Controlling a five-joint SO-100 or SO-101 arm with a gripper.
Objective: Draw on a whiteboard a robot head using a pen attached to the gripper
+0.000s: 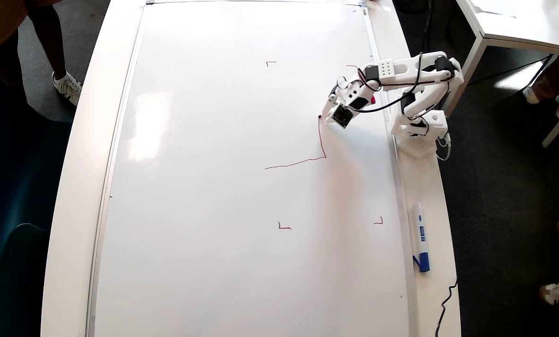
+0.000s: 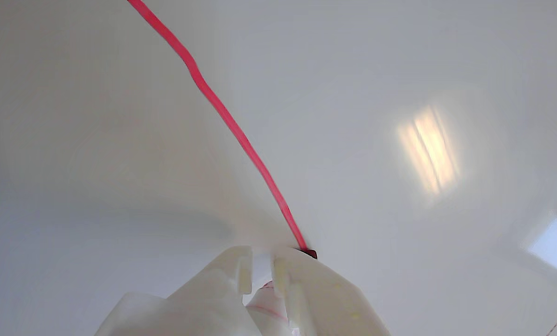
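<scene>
The white desk (image 1: 73,187) carries the whiteboard (image 1: 214,262), the arm's base (image 1: 420,140) and a blue-capped marker (image 1: 420,236).

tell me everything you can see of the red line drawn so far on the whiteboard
The red line is thin, slightly wobbly marker ink on the glossy whiteboard. In the overhead view it forms an L: one stroke runs from the left up to a corner, then another climbs to the pen tip held in the gripper. The wrist view shows that stroke ending at the tip, beside the white fingers. No closed shape yet.

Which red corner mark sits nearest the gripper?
The upper-right corner mark, just above the gripper in the overhead view. The upper-left, lower-left and lower-right marks lie farther off.
</scene>
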